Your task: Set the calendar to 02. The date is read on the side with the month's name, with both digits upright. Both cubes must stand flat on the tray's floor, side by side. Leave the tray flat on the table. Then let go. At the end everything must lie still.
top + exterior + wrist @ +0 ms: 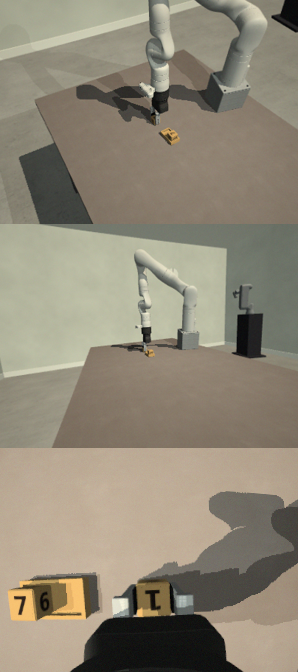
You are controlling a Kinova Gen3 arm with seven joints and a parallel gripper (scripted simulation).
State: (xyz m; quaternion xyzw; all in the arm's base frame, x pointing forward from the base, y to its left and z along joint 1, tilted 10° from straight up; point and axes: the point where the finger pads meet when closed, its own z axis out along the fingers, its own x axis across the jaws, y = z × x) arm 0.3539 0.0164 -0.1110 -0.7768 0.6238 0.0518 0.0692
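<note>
My gripper (155, 120) (144, 348) (153, 593) points straight down, low over the table, and is shut on an orange cube (153, 119) (153, 599). The face toward the wrist camera shows a 1. The cube sits between both fingertips; I cannot tell if it touches the table. The orange tray (175, 141) (150, 355) (75, 592) lies flat on the table a short way to one side. The second cube (167, 133) (29, 604) sits in the tray, and the digits 7 and 6 show on it in the wrist view.
The brown table (111, 166) (166, 401) carries the robot's grey base (226, 92) at its far right. A black pedestal (249, 334) with a small grey robot arm stands off the table to the right.
</note>
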